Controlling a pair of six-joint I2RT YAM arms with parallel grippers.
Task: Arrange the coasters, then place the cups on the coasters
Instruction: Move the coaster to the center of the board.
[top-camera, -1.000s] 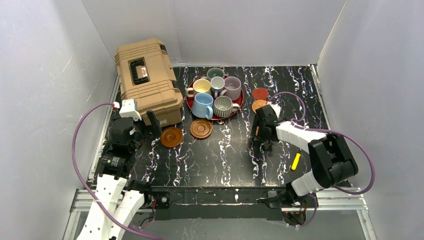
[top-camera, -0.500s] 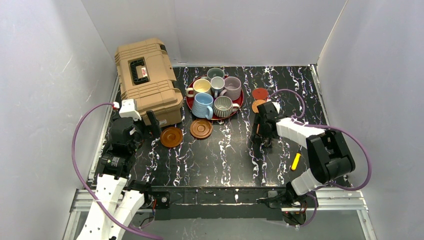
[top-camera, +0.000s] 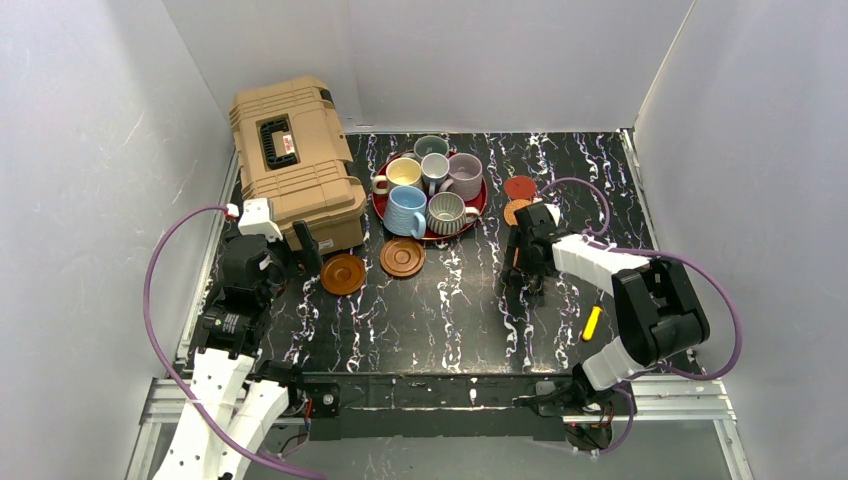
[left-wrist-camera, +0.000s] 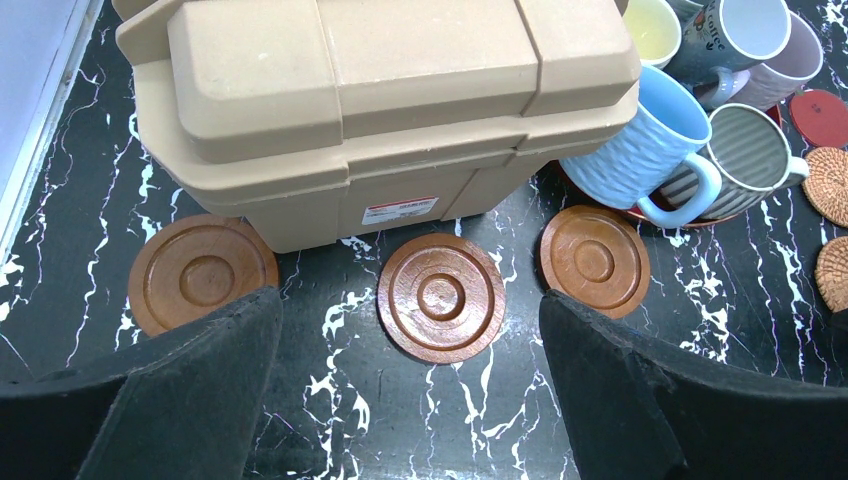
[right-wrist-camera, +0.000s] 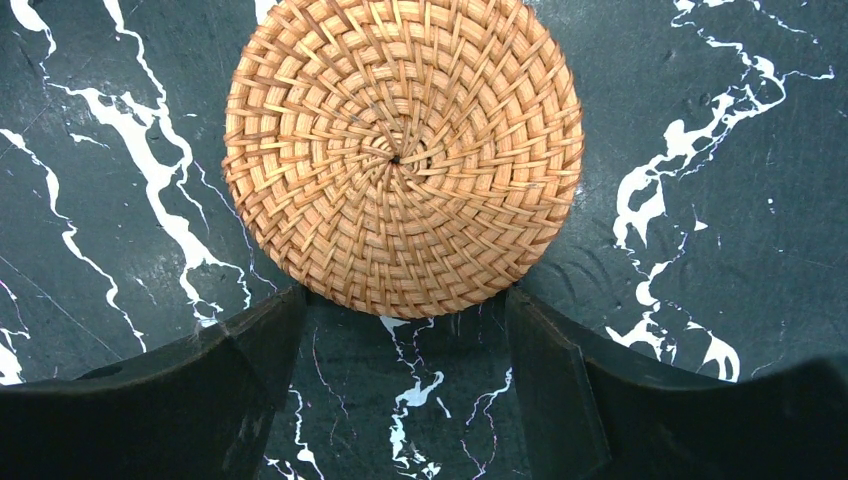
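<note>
**Status.** The right end effector (right-wrist-camera: 405, 325) sits low over the surface (right-wrist-camera: 720, 150), jaws well spread and gripping nothing. One orange woven coaster (right-wrist-camera: 400, 155) lies flat just ahead of the fingertips (right-wrist-camera: 250, 370). Its near rim is at or against them; I cannot tell which. The left end effector (left-wrist-camera: 410, 310) is spread to its widest and empty, above three dark wood coasters (left-wrist-camera: 441, 297) lying in a row before the tan case (left-wrist-camera: 380, 100). All six cups (top-camera: 446, 212) stand on the red tray (top-camera: 428, 237).

**Procedure, as I judge it.** The disc is thin and looks wider than the jaw gap. I would pinch its near rim or slide it, not straddle it. I would keep the pads level, since woven edges snag.

**Clearance.** Open room lies mid-surface, between the wood coasters and the right arm. I would avoid the yellow object (top-camera: 592, 322) beside that arm. The second woven coaster (top-camera: 515, 209) and the pinkish-red coaster (top-camera: 520, 186) lie just beyond.
</note>
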